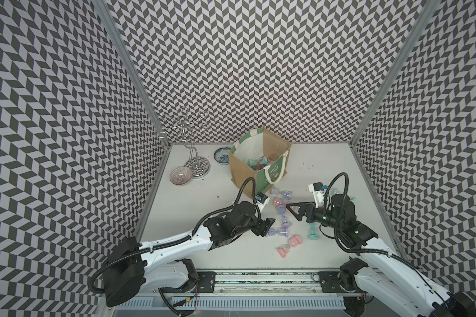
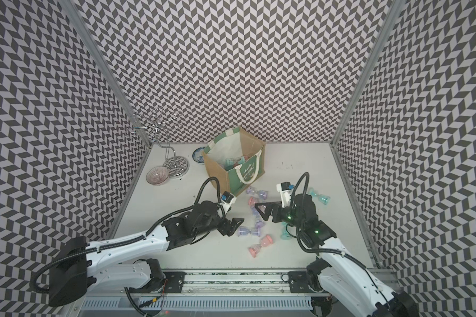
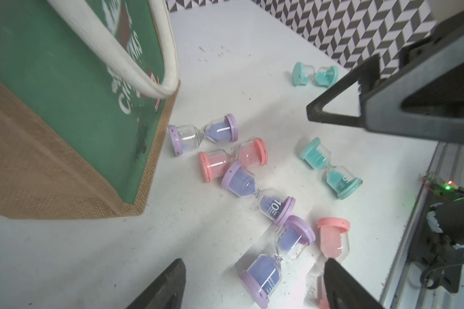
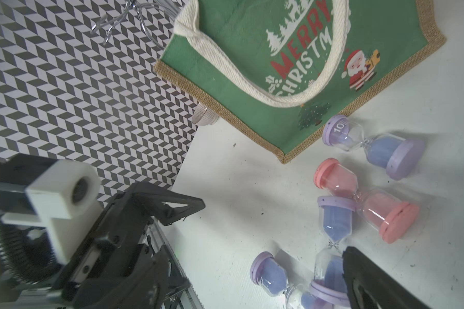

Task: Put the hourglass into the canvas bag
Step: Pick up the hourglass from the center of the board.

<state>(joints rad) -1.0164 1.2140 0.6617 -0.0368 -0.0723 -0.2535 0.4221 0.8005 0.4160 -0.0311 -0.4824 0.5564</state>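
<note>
The left gripper (image 3: 255, 260) stands wide, a purple hourglass (image 3: 292, 236) lying on the table below its jaws; the right gripper (image 1: 292, 212) hangs wide and empty, nearer than the bag (image 1: 243, 173)

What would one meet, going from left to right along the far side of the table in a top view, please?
pink bowl → wire stand → blue patterned dish → canvas bag

Canvas bag (image 1: 242, 171) upright, mouth open — purple hourglass (image 1: 279, 233) lying on side, apart from bag.
</note>
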